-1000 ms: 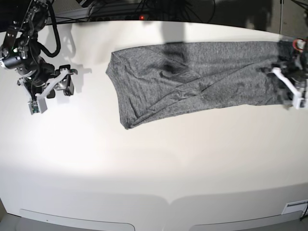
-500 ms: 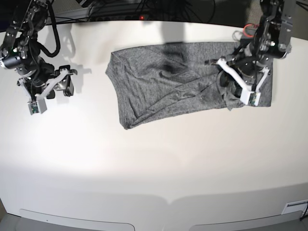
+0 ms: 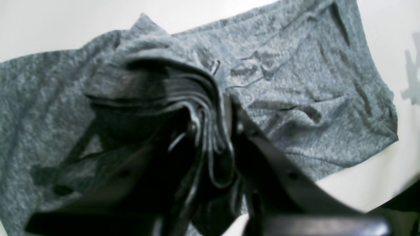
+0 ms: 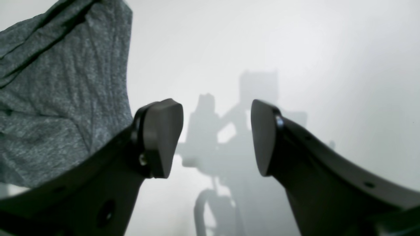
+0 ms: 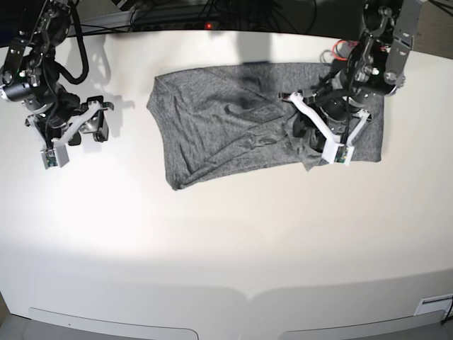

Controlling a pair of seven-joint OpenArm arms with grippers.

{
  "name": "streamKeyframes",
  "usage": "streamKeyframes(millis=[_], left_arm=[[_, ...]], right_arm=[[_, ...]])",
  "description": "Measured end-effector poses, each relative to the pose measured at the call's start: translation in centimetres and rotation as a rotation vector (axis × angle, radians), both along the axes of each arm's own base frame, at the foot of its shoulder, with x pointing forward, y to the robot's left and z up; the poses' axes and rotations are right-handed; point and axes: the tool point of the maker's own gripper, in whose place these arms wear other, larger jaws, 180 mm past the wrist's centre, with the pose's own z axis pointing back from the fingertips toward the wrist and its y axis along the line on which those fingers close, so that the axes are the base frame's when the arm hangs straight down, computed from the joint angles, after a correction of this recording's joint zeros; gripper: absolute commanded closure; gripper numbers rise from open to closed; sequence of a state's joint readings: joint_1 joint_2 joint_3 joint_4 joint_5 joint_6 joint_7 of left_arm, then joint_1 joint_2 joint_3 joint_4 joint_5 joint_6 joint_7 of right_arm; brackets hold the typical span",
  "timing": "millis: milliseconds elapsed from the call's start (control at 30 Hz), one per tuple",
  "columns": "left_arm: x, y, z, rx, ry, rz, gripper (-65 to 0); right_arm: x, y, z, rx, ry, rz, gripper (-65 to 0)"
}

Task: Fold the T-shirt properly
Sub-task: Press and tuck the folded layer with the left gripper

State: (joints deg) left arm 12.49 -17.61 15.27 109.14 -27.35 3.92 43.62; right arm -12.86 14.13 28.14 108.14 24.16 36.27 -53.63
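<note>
between the two dark fingers (image 3: 249, 137) of the left gripper (image 3: 213, 131): a bunched stack of grey knit layers, pinched tight, several hem edges visible side by side in the left wrist view. the jaws stand narrow, closed onto that wad of the t-shirt (image 5: 226, 127).

beyond the left gripper (image 5: 311, 138), the t-shirt (image 3: 311, 82) lies spread flat on the white table (image 5: 226, 241), creased, with diagonal wrinkles running away from the pinched point. base view: the gripped end is lifted and doubled over the body of the cloth, so a dark fold sits just under the claw; a flat strip of cloth also shows behind the claw on its far side. the cloth's opposite short edge, with a drooping corner, lies nearest the other arm.

beside the right gripper (image 4: 215, 137), to its left in the right wrist view, one edge of the t-shirt (image 4: 59, 91) is near but apart from the left pad (image 4: 162, 137). jaws wide, grey pads facing each other, only bare table and the gripper's own shadow (image 4: 229, 144) between them. base view: the right gripper (image 5: 78, 131) sits over bare table, well apart from the cloth.
</note>
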Motion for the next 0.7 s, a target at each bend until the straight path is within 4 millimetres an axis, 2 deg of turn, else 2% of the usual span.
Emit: streamKeyframes(millis=[133, 200, 300, 333, 367, 500, 700], left_arm=[[-0.2, -0.5, 0.2, -0.042, 0.011, -0.004, 0.0], [-0.5, -1.7, 0.6, -0.089, 0.005, -0.060, -1.8], [-1.3, -3.9, 1.8, -0.189, -0.010, -0.163, -23.6], [-1.6, -4.5, 2.1, -0.219, -0.013, -0.186, -28.1], [-1.8, -4.9, 2.4, -0.240, -0.016, -0.207, -29.9], [-2.3, -6.8, 4.5, -0.354, -0.062, -0.303, -30.0], [-0.7, -6.1, 4.8, -0.275, -0.116, -0.314, -30.0]], right_arm=[[0.0, 0.0, 0.0, 0.000, 0.000, 0.000, -36.4], [0.0, 0.0, 0.0, 0.000, -0.001, 0.000, -36.4], [0.0, 0.0, 0.0, 0.000, 0.000, 0.000, -36.4], [0.0, 0.0, 0.0, 0.000, 0.000, 0.000, -36.4], [0.0, 0.0, 0.0, 0.000, 0.000, 0.000, -36.4], [0.0, 0.0, 0.0, 0.001, -0.004, 0.000, -36.4], [0.0, 0.0, 0.0, 0.001, -0.003, 0.000, -36.4]])
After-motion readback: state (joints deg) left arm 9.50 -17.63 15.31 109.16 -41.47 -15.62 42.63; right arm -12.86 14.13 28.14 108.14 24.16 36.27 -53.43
